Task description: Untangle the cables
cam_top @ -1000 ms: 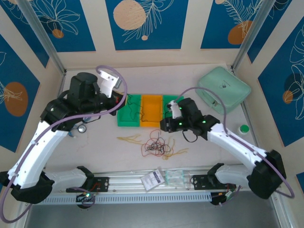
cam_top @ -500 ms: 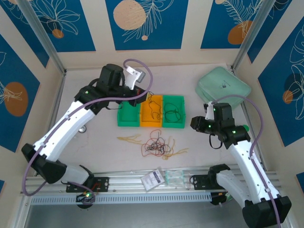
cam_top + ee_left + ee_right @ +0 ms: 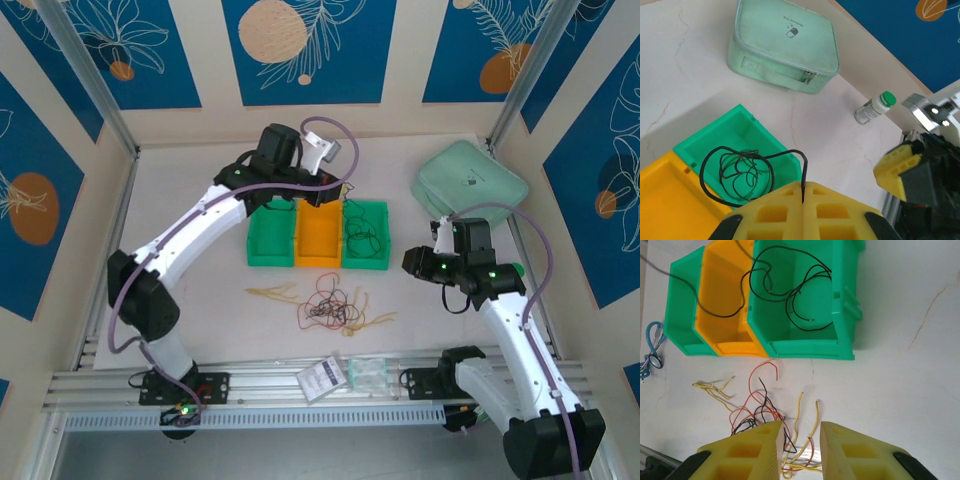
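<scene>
Left gripper point(image 3: 803, 185): clenched, its yellow fingers pressed together on the end of one black cable point(image 3: 803, 167), held above the far edge of the bin row. From the grip this cable loops down and left into the right green bin point(image 3: 757, 132), where it joins a loose coil of black wire point(image 3: 737, 172); the right wrist view shows a black strand also crossing the orange bin point(image 3: 725, 335). Right gripper point(image 3: 799, 432): released, jaws standing slightly apart with nothing between them, hovering right of the bins and above the table point(image 3: 430, 330). Main bunch of cables point(image 3: 325, 305): a red, black and pale yellow tangle lying on the table just near of the bins, left of the right gripper point(image 3: 410, 262) and well apart from the left one; through the right wrist camera the tangle point(image 3: 765, 410) lies directly under and just beyond the fingertips. Separate pale yellow strands point(image 3: 275, 293): on the table at the left side of the tangle. Left green bin point(image 3: 270, 258): at the left end of the row, touching the orange bin. Mint zip case point(image 3: 470, 185): far right corner. Small bottle with green cap point(image 3: 875, 106): right edge of the table, near of the case. Blue cord point(image 3: 652, 347): left of the bins.
</scene>
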